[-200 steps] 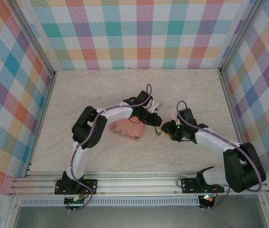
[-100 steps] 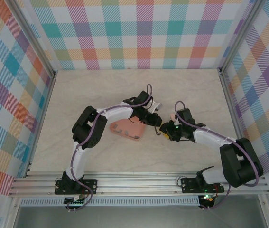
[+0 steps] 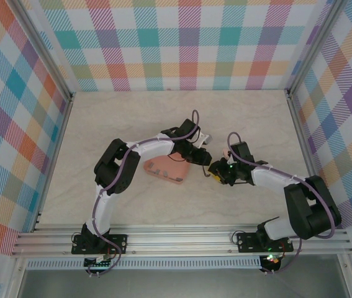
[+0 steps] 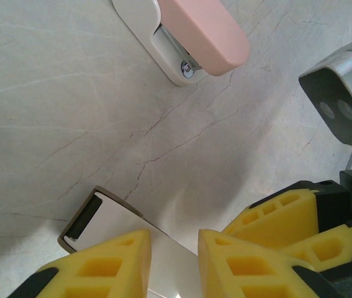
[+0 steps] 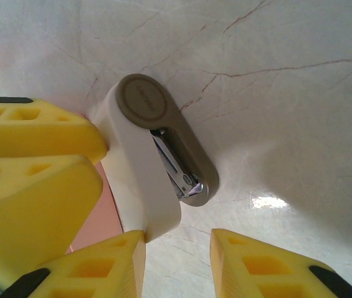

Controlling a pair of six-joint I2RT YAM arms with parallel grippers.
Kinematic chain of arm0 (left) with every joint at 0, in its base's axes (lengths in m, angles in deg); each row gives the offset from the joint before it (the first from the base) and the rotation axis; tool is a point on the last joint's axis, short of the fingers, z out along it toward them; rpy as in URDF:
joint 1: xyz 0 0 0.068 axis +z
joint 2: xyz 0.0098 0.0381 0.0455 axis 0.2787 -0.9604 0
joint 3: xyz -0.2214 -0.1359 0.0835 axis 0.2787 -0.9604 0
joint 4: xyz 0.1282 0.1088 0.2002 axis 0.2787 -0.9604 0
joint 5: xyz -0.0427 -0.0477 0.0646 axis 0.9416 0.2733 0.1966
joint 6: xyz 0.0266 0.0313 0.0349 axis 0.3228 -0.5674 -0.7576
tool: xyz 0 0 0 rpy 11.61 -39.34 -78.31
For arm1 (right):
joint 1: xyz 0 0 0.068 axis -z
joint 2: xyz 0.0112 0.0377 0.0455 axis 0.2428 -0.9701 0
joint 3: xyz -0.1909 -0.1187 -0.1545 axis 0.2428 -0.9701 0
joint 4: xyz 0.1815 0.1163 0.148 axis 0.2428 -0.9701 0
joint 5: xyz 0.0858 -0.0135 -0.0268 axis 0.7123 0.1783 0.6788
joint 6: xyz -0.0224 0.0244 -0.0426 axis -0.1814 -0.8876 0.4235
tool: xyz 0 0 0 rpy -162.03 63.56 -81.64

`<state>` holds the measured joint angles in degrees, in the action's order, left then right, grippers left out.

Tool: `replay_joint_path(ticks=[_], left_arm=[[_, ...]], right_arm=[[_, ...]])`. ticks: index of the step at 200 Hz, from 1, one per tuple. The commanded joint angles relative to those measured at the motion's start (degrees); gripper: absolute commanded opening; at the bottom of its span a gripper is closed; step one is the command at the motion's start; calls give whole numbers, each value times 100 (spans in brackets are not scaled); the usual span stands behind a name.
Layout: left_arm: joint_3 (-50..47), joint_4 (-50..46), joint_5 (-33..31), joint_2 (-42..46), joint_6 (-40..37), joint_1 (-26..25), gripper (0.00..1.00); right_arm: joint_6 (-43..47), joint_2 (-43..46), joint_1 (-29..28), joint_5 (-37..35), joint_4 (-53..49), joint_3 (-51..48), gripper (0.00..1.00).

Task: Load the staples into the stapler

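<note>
Stapler [image 5: 139, 171] just before right tool [image 5: 177, 261]

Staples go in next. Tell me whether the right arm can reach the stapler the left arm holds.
Probably yes. The stapler lies right before the right fingers, which stand apart, with nothing between; the left fingers grip it from the other side.

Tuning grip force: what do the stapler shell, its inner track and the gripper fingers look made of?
Stapler shell: smooth white plastic with a matte taupe face, likely moulded. Inner track: bright metal, it glints. Gripper fingers: matte yellow plastic with open cells, possibly printed; hardness unclear.
</note>
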<state>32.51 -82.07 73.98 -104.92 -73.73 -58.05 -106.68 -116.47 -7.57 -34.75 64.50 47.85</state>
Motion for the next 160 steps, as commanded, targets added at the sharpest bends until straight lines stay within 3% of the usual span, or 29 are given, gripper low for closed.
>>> replay_joint_path(ticks=[1,64,160], left_arm=[[-3,-290,-73,85,-76,-38,27],[-76,-336,-117,13,-129,-40,27],[11,-374,-108,-14,-148,-36,27]], right_arm=[[-15,5,-17,5,64,2,33],[25,677,-17,-134,160,-199,37],[-28,89,-17,52,619,-190,34]])
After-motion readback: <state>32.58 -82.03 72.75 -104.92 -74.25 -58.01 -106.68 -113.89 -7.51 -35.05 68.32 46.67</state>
